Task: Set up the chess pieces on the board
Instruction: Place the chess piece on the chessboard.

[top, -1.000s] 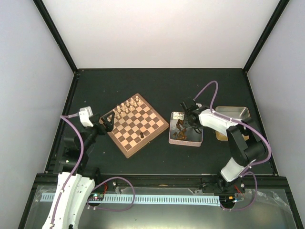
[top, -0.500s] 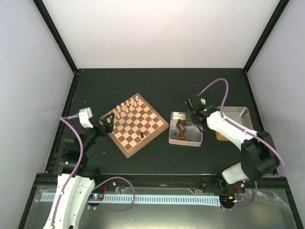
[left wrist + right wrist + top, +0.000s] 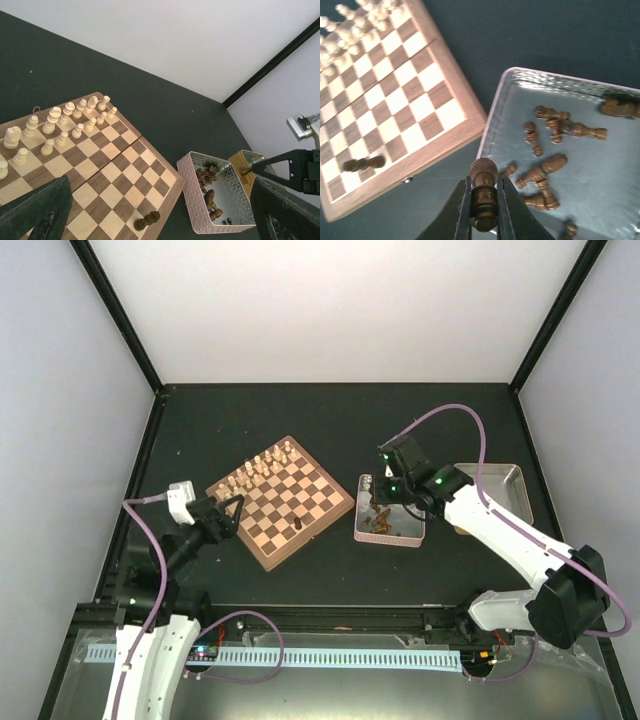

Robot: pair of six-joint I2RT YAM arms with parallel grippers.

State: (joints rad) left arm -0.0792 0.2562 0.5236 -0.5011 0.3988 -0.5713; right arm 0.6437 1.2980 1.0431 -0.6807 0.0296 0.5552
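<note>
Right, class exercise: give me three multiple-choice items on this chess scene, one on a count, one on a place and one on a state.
1. How many dark brown chess pieces are on the chessboard?
A. none
B. one
C. eight

2. Where do the loose ones lie?
A. in the silvery tin
B. on the chessboard's rim
C. on its far rows

3. The right end effector is:
A. open
B. shut on nothing
C. shut on a dark brown chess piece

Answers:
1 B, a single dark piece sits on the squares near one edge.
2 A, they lie scattered on the tin's floor.
3 C, the right wrist view shows a piece clamped in it.
</note>
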